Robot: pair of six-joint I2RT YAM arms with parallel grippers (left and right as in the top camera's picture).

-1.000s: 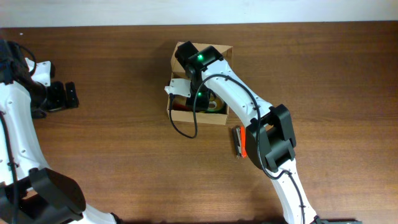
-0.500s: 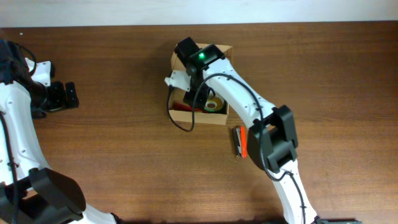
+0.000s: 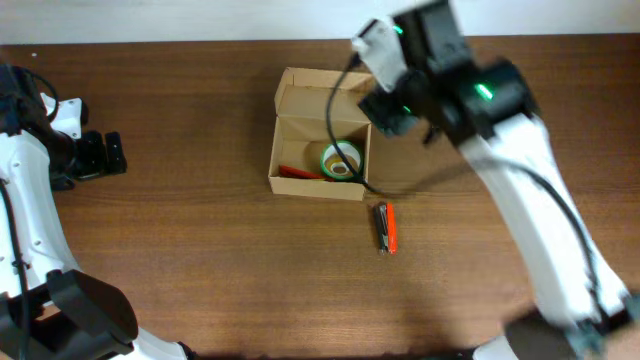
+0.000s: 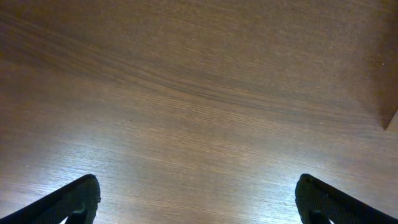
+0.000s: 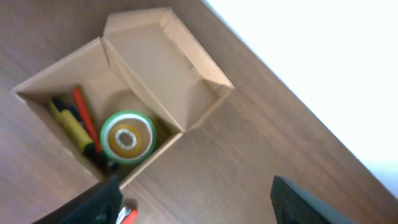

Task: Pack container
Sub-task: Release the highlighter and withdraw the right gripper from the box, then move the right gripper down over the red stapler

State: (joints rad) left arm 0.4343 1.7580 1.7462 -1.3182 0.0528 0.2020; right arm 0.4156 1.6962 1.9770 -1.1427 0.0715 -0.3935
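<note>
Container (image 3: 315, 95) (image 5: 165, 68) sits mid-bench toward the far edge, lid flap open and folded back on the far side. Inside it are a green tape roll (image 3: 341, 160) (image 5: 127, 138) at the right end and a red pen (image 3: 297, 172) along the near wall. Red-and-black tool (image 3: 386, 228) lies loose on the bench (image 3: 200, 260), just off the box's near right corner, not touching it, long axis running far-to-near. Right claw (image 3: 400, 70) (image 5: 196, 199) hangs high over the box's far right corner, blurred, fingers spread wide, nothing held. Left claw (image 3: 100, 155) (image 4: 199, 199) is well apart by the left edge, also spread wide and empty. The tool is probably next: it lies toward the near edge from the right claw, which is the nearer arm, so the fingers would close across it left-to-right.
</note>
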